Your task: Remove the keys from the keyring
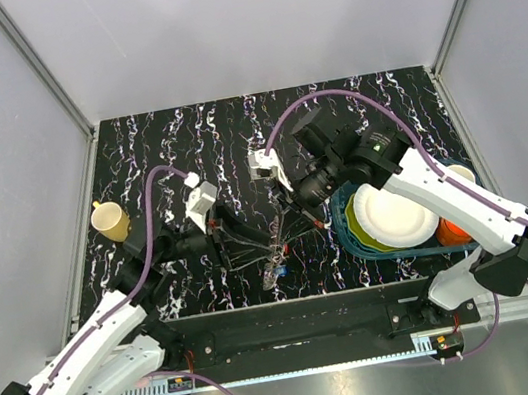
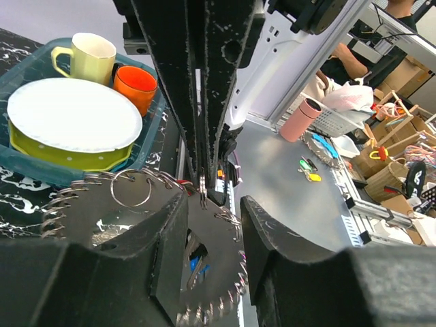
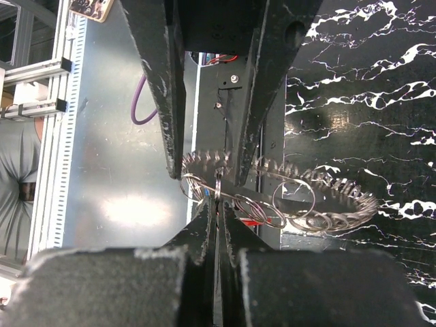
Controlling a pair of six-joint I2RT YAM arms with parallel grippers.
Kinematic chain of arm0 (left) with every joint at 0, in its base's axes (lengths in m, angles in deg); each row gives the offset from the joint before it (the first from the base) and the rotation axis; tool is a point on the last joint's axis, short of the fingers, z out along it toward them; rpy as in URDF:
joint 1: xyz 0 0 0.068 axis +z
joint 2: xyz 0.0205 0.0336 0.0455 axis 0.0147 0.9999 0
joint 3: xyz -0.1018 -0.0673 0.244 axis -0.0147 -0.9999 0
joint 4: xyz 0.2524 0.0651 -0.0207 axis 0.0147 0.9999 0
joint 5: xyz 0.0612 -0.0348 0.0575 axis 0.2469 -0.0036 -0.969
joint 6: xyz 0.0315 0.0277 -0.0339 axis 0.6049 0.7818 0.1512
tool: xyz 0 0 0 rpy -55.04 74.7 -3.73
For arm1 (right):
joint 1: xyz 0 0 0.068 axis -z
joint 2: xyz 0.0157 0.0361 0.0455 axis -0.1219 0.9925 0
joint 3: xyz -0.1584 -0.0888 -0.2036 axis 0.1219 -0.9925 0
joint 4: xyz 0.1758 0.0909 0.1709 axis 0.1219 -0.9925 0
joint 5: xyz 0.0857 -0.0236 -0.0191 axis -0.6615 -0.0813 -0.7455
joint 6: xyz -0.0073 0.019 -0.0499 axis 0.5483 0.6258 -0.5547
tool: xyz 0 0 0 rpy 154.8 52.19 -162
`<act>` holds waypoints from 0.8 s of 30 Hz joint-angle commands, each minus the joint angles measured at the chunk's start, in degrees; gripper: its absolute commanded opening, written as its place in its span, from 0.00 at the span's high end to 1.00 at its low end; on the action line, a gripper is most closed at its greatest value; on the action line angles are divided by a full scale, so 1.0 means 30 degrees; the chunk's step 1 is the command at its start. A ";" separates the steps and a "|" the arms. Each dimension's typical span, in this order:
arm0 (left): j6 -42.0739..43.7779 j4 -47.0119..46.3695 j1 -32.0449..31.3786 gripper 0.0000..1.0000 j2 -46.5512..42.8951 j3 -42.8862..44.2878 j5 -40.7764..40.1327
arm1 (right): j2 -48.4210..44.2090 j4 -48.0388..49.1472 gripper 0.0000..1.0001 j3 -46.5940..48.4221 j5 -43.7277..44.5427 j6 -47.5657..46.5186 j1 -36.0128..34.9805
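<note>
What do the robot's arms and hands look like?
The left arm and right arm have white shells, black joints and a looping purple cable each. The left hand and right hand each have two long black fingers with scuffed white specks.

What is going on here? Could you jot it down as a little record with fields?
Keyring: toothed metal ring, raised above the table
Right gripper: shut on one small loop of the keyring
Left gripper: fingers either side of the rim; grip unclear
Blue key: hanging under the keyring
Bin: holds a plate, orange cup and yellow cup
</note>
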 commanded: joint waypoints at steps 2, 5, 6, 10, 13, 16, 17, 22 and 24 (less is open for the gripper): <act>-0.0725 -0.1384 0.0091 0.64 0.0849 0.0435 0.0763 | 0.0017 -0.0220 1.00 0.0807 -0.1035 -0.0533 0.0051; -0.0141 -0.0244 0.0091 0.69 0.1406 0.0904 0.0939 | 0.0134 -0.0190 1.00 0.0836 -0.1152 -0.0533 0.0080; -0.0051 -0.0124 0.0091 0.71 0.1494 0.1079 0.1026 | 0.0134 -0.0219 1.00 0.0836 -0.1152 -0.0533 0.0052; 0.0329 0.0227 0.0091 0.76 0.1553 0.1315 0.0940 | 0.0368 -0.0249 1.00 0.0661 -0.1240 -0.0592 0.0080; 0.0828 0.0785 0.0091 0.76 0.1582 0.1490 0.0764 | 0.0369 -0.0278 1.00 0.0602 -0.1386 -0.0680 0.0051; 0.0975 0.0902 0.0091 0.76 0.1728 0.1578 0.0880 | 0.0369 -0.0336 1.00 0.0602 -0.1445 -0.0767 0.0051; 0.1120 0.1106 0.0091 0.76 0.1874 0.1666 0.0851 | 0.0398 -0.0366 1.00 0.0631 -0.1474 -0.0797 0.0051; 0.1502 0.1430 0.0062 0.73 0.2022 0.2047 0.0939 | 0.0661 -0.0570 1.00 0.0661 -0.1709 -0.0856 0.0051; 0.1678 0.1693 0.0091 0.74 0.2051 0.2222 0.0881 | 0.0691 -0.0600 1.00 0.0690 -0.1651 -0.0885 0.0051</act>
